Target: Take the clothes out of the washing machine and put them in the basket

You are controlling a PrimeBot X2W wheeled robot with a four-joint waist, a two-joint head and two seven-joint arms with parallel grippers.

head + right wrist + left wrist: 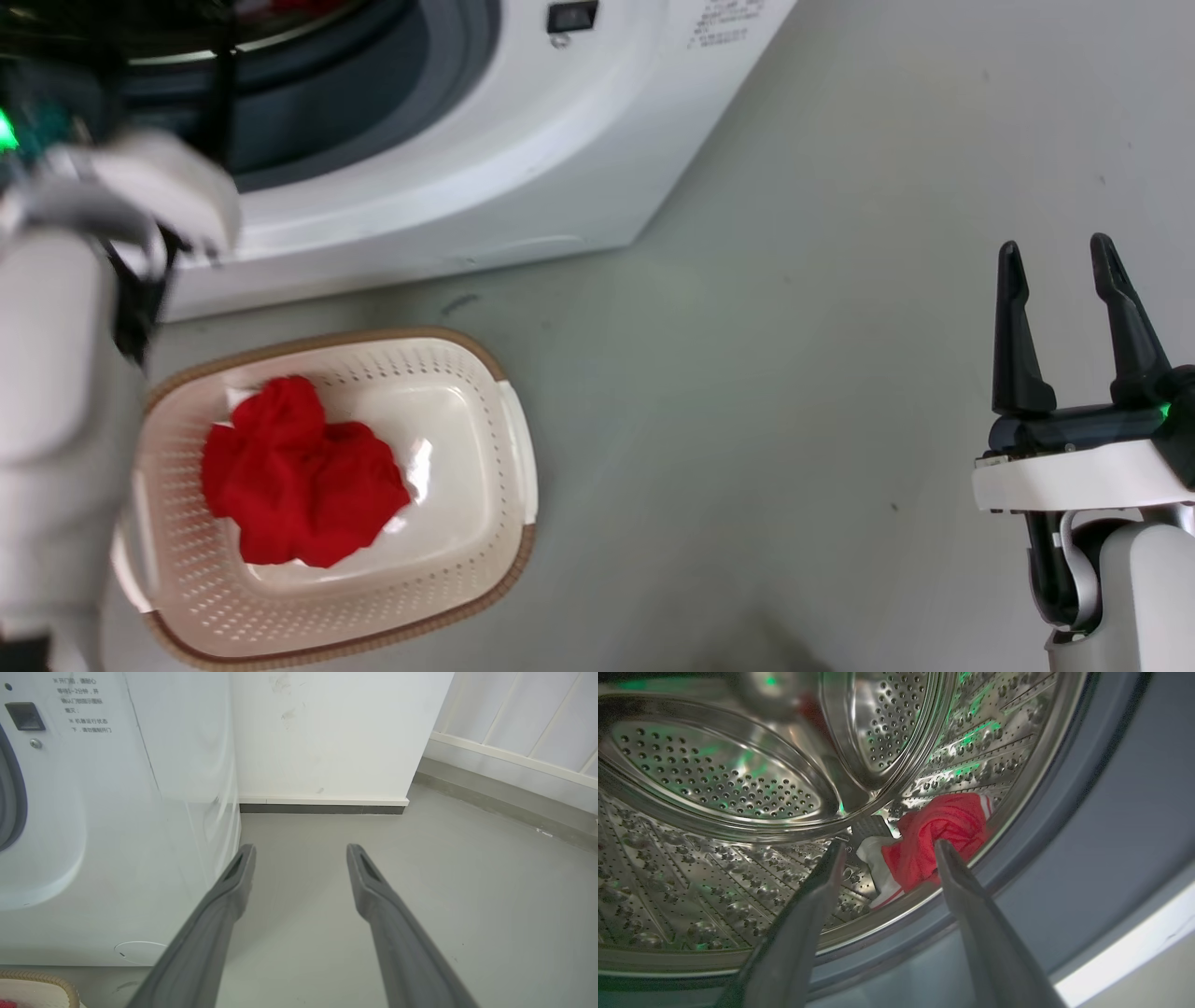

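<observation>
The white washing machine [523,159] stands at the top left, its grey-rimmed porthole facing me. My pale left forearm reaches up into that opening. Inside the steel drum [714,779] lies a red garment with white striped trim [938,835], low by the drum's front rim. My left gripper [889,847] is open, its fingers just short of the garment, the left tip just left of it and the right tip in front of its red part. The cream basket [509,523] sits on the floor below the machine, holding a crumpled red garment [299,476] over a whitish cloth [420,471]. My right gripper [1060,257] hangs open and empty at the right.
Grey floor [794,373] stretches between the basket and my right arm. In the right wrist view, the machine's side [187,812] is on the left, a white wall with a dark skirting [322,808] stands behind, and a corner of the basket rim [42,980] shows at the bottom left.
</observation>
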